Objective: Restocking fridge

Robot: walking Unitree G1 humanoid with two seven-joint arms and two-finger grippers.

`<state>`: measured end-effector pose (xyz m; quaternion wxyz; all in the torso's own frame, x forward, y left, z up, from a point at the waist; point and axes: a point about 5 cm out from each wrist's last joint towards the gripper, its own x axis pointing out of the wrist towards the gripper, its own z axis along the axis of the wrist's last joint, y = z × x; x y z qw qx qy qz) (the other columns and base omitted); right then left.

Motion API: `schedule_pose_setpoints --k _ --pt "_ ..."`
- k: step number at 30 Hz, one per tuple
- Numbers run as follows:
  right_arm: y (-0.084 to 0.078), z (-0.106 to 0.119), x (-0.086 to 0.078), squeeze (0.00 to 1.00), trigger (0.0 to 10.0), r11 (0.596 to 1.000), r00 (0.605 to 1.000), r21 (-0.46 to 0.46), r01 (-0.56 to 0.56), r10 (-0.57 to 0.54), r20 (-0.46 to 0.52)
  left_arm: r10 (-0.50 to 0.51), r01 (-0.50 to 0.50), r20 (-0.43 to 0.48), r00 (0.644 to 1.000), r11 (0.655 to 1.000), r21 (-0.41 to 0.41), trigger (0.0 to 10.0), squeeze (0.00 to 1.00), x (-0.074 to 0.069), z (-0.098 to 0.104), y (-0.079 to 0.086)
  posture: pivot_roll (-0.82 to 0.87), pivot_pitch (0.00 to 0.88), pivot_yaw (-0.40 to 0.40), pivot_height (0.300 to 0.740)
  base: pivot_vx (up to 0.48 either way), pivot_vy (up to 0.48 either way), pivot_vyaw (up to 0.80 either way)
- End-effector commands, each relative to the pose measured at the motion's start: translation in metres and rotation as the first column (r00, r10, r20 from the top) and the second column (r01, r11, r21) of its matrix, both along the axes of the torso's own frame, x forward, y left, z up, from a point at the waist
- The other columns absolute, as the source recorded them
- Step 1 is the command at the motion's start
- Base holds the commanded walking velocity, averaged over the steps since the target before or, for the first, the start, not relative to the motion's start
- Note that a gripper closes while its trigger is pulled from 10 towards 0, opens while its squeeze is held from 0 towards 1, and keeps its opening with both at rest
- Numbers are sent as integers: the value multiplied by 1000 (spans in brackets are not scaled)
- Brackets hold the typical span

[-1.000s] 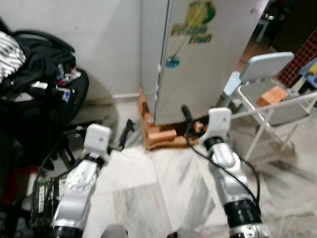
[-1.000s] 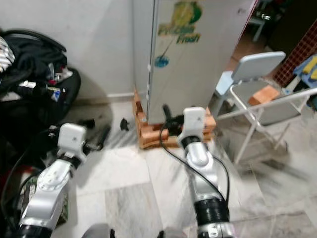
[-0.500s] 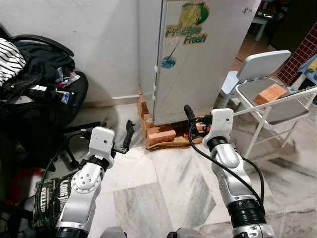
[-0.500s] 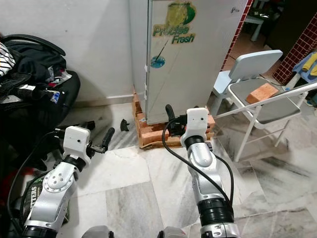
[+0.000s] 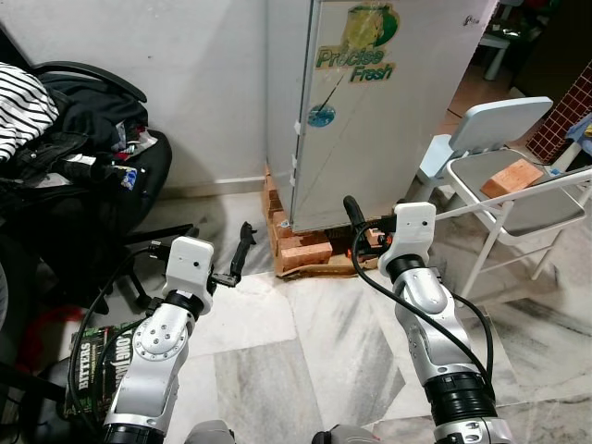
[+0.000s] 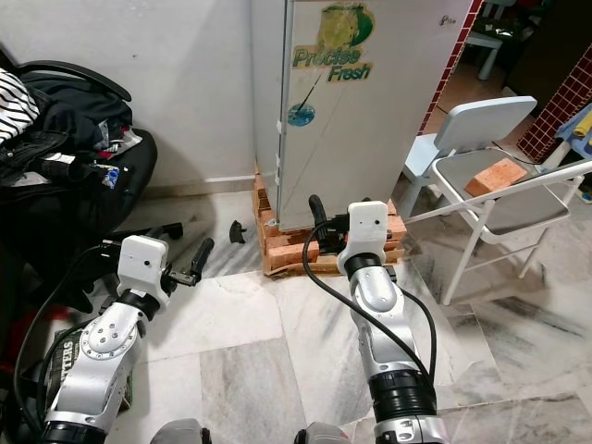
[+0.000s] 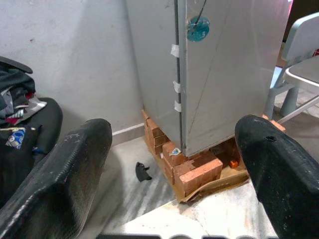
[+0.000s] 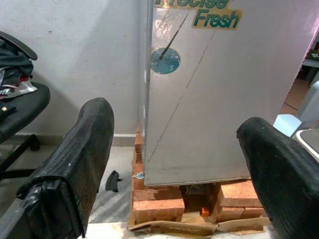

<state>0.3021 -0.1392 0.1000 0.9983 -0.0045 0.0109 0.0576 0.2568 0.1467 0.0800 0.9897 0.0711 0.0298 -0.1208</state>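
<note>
Fridge point(image 5: 379, 102): silver-grey, upright, door shut, straight ahead of both pincers, well apart from them. Green-and-yellow "Precise Fresh" sticker near door top; round blue sticker lower, near door's hinge-side edge, with thin dark line slanting up from it. White tape tabs along door seam. Base raised on red bricks point(image 5: 303, 250) over flattened cardboard, bricks nearer pincers than door.

Two silver jointed arms carry white wrist boxes, looping black cables, textured black fingers point(image 8: 84, 149).
</note>
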Motion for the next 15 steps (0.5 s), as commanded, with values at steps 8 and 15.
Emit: schedule_pose_setpoints --k 8,15 --pt "-2 1 0 0 10000 1000 1000 0 9 -9 2 -8 8 11 1000 1000 8 10000 0 0 3 -1 111 0 -49 740 0 0 0" --pt "-2 1 0 0 10000 1000 1000 0 9 -9 2 -8 8 11 1000 1000 8 10000 0 0 3 -1 111 0 -49 740 0 0 0"
